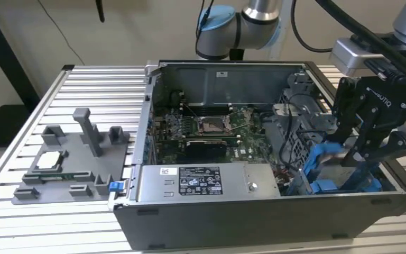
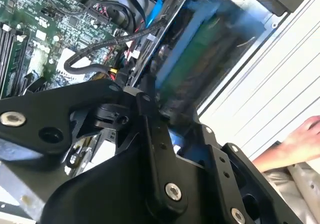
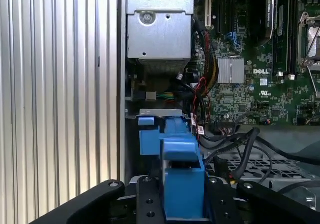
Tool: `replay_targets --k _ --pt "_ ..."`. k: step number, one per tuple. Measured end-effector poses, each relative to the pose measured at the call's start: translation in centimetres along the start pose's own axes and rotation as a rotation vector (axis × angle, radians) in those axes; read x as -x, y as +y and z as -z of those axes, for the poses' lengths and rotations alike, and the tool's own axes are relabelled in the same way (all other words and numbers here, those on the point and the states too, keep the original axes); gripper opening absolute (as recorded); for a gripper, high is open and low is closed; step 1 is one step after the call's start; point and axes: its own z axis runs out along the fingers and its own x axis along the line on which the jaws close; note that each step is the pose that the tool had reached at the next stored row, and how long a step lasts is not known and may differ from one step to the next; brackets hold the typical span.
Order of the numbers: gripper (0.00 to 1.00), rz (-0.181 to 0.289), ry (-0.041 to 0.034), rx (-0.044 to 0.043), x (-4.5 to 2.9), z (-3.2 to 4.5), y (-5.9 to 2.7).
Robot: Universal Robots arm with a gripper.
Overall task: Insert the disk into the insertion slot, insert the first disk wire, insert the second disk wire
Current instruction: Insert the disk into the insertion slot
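My gripper [image 1: 363,159] hangs over the case's near corner at the exterior view's right, opening to release the disk [image 1: 320,157]. The disk stands tilted on edge in its bright blue carrier. Its lower end reaches into the insertion slot [image 1: 344,186], a grey metal bay with blue plastic parts. In the first wrist view the blue carrier [image 3: 182,176] sits between my two black fingers [image 3: 146,204], above the bay's blue clip [image 3: 149,134]. In the second wrist view the disk [image 2: 200,49] shows its blue edge and green underside, blurred. Black cables [image 3: 235,151] lie beside the bay; I cannot tell which are the disk wires.
The open computer case [image 1: 259,222] rests on a ribbed aluminium table [image 1: 97,90]. A silver labelled power-supply box [image 1: 203,182] sits beside the bay and the motherboard [image 1: 210,127] behind it. A grey fixture [image 1: 69,159] stands at the exterior view's left. A person's hand [image 2: 302,141] rests outside the case.
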Motion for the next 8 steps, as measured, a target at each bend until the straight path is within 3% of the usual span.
replay_targets --k 3,8 --pt "1.0 0.0 -0.0002 0.0 0.0 0.14 0.01" --pt "1.0 0.0 -0.0002 0.0001 0.02 1.3 0.05"
